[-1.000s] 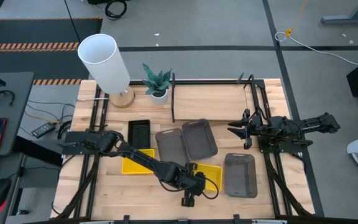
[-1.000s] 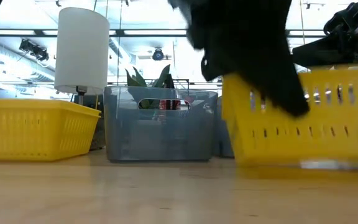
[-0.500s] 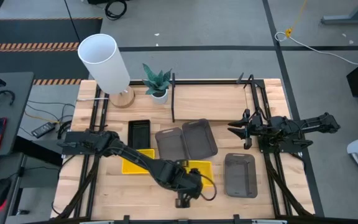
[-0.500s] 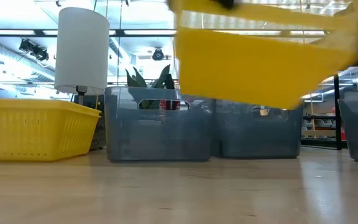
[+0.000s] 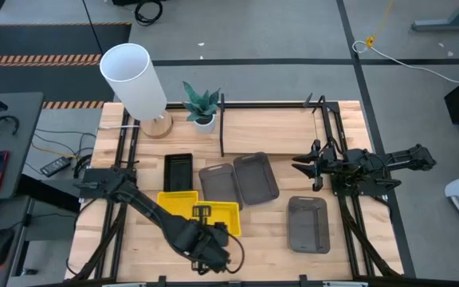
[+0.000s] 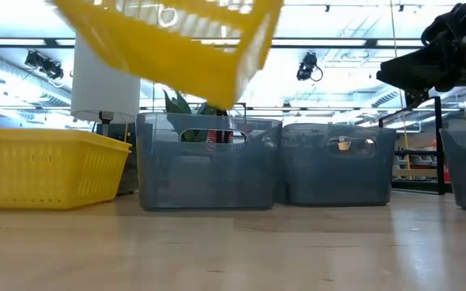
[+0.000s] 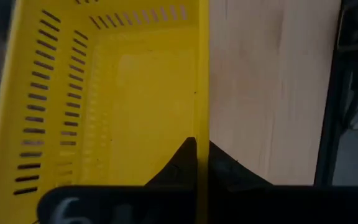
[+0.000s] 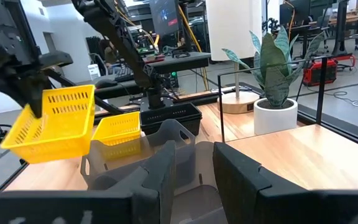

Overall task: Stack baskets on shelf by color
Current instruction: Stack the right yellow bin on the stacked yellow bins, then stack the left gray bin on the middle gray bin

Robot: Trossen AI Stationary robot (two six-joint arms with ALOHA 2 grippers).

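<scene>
The left gripper (image 5: 216, 237), at about 6 o'clock on the table (image 5: 293, 127), is pinching the rim of a yellow basket (image 5: 217, 217) and holding it tilted in the air (seen clear of the wood in the low view). A second yellow basket (image 5: 176, 206) is lying at 8 o'clock. The right gripper (image 5: 301, 166), fingers slightly apart and holding nothing, is hovering at 3 o'clock beside the grey baskets (image 5: 255, 177).

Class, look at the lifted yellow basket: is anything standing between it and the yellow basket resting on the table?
Nothing visible does. The left gripper is shut on the lifted yellow basket, held in the air just beside the resting yellow basket. The grey baskets lie to the other side.
</scene>
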